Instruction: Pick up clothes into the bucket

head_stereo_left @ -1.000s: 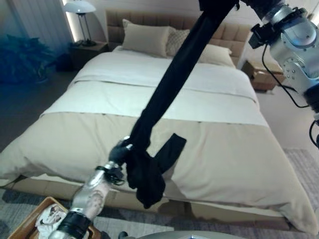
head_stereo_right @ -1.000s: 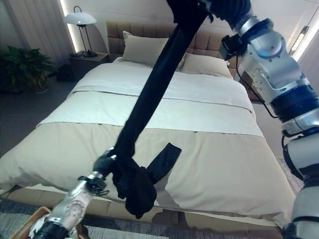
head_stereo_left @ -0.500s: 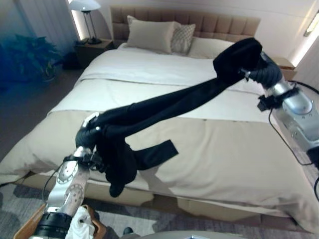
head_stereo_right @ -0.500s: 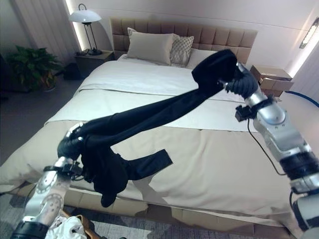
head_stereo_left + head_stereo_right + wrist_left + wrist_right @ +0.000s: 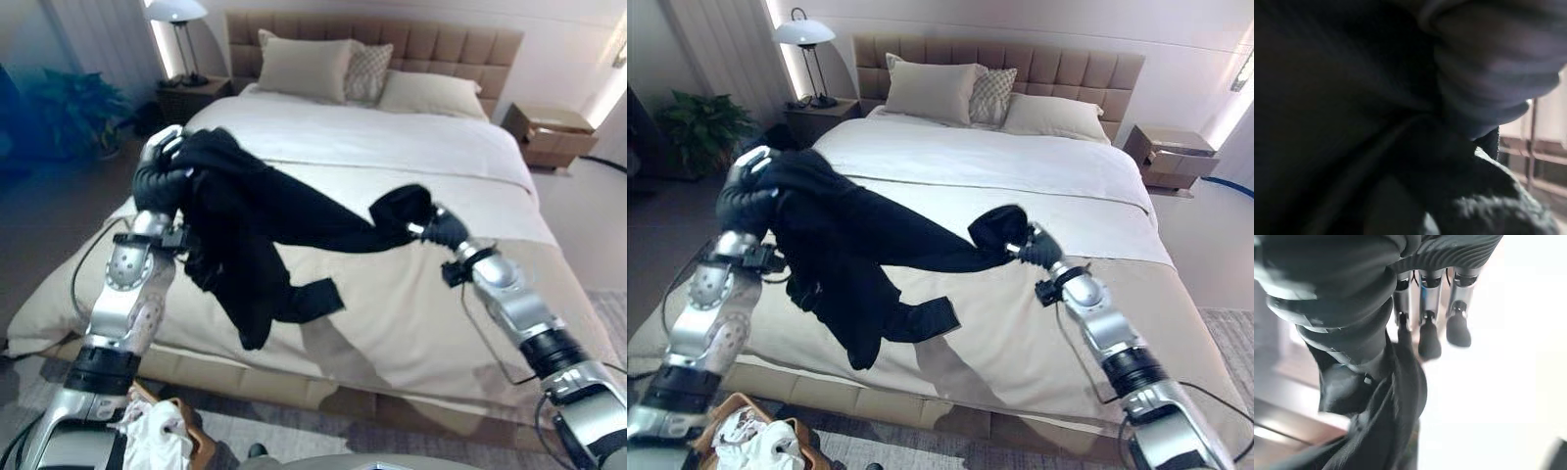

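The black garment point(image 5: 255, 225) is being gripped by the left hand point(image 5: 157, 178), and its fingers are staying visible around the cloth. In the left wrist view the dark cloth is lying right against the lens and is blurring, and nothing of the fingers is readable there. The far end of the garment is being pinched by the right hand point(image 5: 1038, 251), flopping over beyond its fingertips. The basket point(image 5: 745, 436) with white clothes is being cut off by the bottom edge of the picture. The bedside lamp point(image 5: 804, 34) is being cropped at the top in the left eye view.
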